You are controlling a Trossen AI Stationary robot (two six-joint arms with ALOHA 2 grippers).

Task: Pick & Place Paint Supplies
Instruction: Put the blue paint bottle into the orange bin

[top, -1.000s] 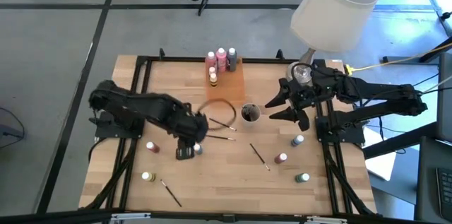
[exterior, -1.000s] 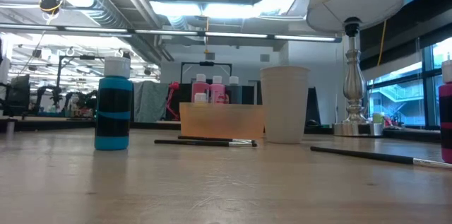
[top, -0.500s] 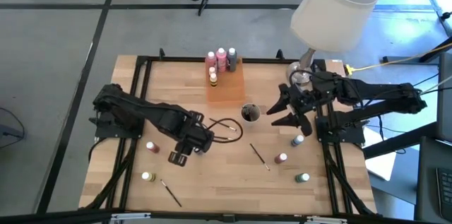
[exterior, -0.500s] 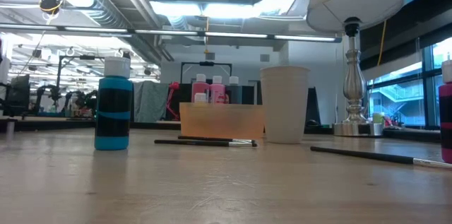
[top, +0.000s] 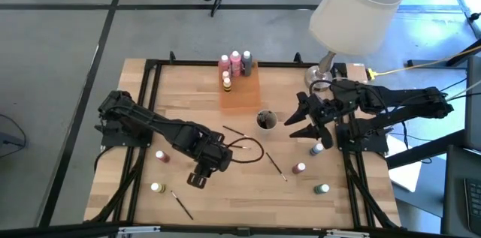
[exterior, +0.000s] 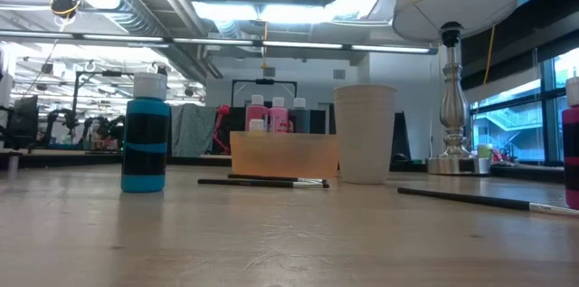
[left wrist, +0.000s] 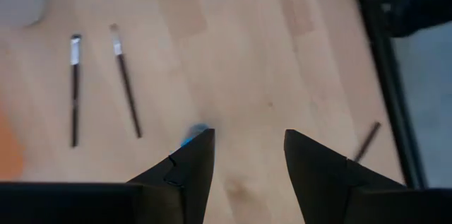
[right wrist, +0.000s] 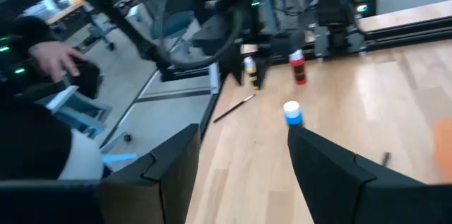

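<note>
Table [top: 188, 91] scan, left edge to right edge.

Left edge, toward the near corner: red bottle [top: 161, 155] and yellow bottle [top: 156, 188] upright, one paintbrush [top: 180, 205] loose beside the yellow one. None collected yet.

Left gripper [top: 197, 180] hovers over the near-left part of the table, fingers [left wrist: 189, 167] parted, nothing between them. Its wrist view looks straight down at the blue bottle [left wrist: 192, 133], which shows just past one fingertip. My read: it is lining up a top-down grab on that bottle, jaws released for the approach.

Centre: two brushes [left wrist: 127, 86] lie side by side near the grey cup [top: 265, 121]; another brush [top: 275, 164] lies nearer the front edge. The cup probably takes brushes, though I cannot tell whether any are in it.

Far edge, centre: orange tray [top: 242, 88] already carries a cluster of pink bottles [top: 235, 61] standing upright. So the tray is the drop point for bottles.

Right edge: right gripper [top: 301, 120] hangs above the table just right of the cup, jaws spread, empty. Blue bottle [top: 316, 149] is near it, dark red bottle [top: 300, 169] and green bottle [top: 322, 188] sit toward the near-right corner. Likely waiting, or next on the blue one.

Lamp [top: 353, 9] overhangs the far-right corner; collision risk for the right arm.
</note>
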